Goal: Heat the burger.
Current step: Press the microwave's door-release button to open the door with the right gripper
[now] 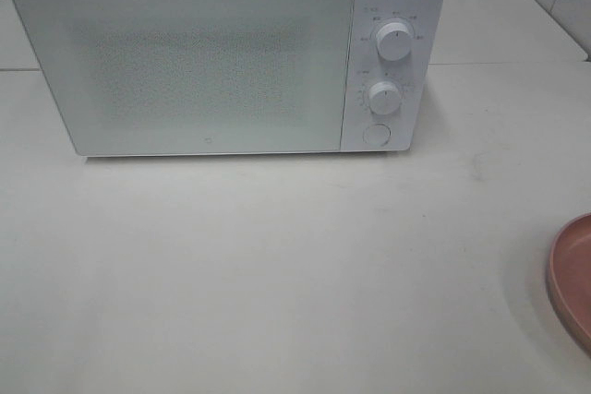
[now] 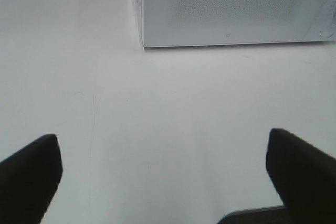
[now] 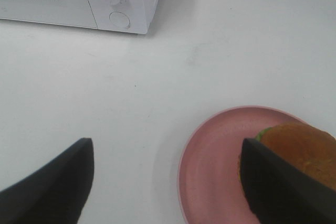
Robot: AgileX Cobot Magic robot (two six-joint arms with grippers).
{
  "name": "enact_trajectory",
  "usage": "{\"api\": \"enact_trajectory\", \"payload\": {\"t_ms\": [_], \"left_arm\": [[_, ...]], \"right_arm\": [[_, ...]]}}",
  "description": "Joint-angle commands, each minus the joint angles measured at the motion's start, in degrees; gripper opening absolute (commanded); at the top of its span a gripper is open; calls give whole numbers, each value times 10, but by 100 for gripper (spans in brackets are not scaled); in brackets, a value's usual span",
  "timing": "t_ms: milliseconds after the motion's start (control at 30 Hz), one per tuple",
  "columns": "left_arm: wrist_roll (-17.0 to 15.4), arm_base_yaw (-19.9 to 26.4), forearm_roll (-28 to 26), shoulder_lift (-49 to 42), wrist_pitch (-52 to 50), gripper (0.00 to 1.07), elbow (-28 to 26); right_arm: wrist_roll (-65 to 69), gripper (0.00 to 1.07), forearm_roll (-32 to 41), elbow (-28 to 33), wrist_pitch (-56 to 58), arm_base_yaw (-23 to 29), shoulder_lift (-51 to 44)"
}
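The microwave (image 1: 185, 53) is shut and the burger (image 3: 302, 150) sits on the pink plate (image 3: 210, 166) right by the right claw (image 3: 167, 150), so it and the left claw (image 2: 161, 150) hang wide open, holding nothing.

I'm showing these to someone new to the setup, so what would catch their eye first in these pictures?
The big white microwave, closed, stands at the back of the table. At the right edge of the high view lies a pink plate. The right wrist view shows the burger on it, partly hidden behind a finger of the open right gripper.
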Motion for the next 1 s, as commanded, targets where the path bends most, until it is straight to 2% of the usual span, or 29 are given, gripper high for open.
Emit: {"api": "enact_trajectory", "payload": {"t_ms": [33, 433, 867, 967, 1000], "left_arm": [[-2, -2, -1, -9, -8, 98, -1], [-2, -2, -1, -9, -8, 98, -1], [-2, -2, -1, -9, -8, 98, -1], [-2, -2, -1, -9, -8, 98, -1], [-2, -2, -1, -9, -8, 98, -1]], "right_arm": [[1, 75, -2, 12, -48, -1, 29], [1, 75, -1, 59, -233, -1, 149], [2, 75, 26, 60, -385, -1, 299], [2, 75, 26, 65, -439, -1, 332], [2, 75, 26, 77, -493, -1, 354]]}}
